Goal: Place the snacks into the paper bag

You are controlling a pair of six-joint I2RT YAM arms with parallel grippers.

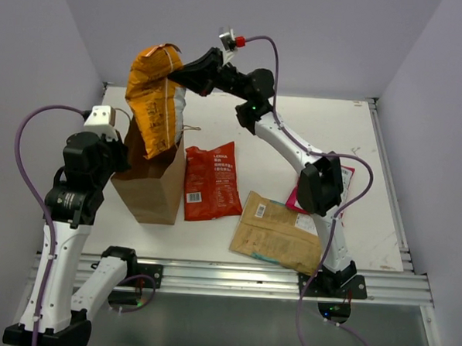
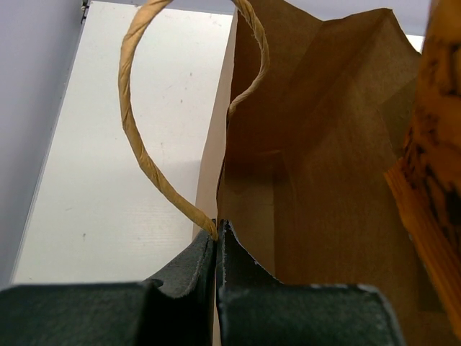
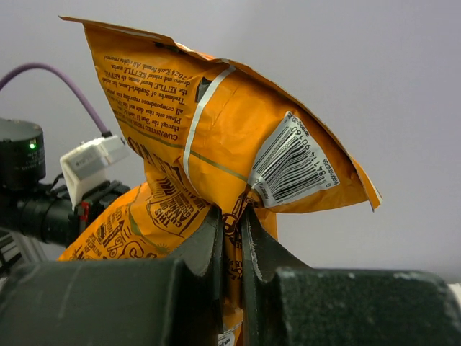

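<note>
The brown paper bag (image 1: 154,186) stands upright at the table's left. My left gripper (image 1: 121,148) is shut on its near rim by a twine handle (image 2: 144,155), and the bag wall (image 2: 331,144) fills much of the right half of the left wrist view. My right gripper (image 1: 176,75) is shut on the orange packet (image 1: 153,99) and holds it upright with its lower end in the bag's mouth. The orange packet (image 3: 216,137) is crumpled between the fingers (image 3: 205,238). The red packet (image 1: 212,181), the tan packet (image 1: 278,231) and the magenta packet (image 1: 345,179) lie flat on the table.
The magenta packet is mostly hidden under the right arm (image 1: 319,185). A metal rail (image 1: 233,278) runs along the table's near edge. Grey walls enclose the table on the left, back and right.
</note>
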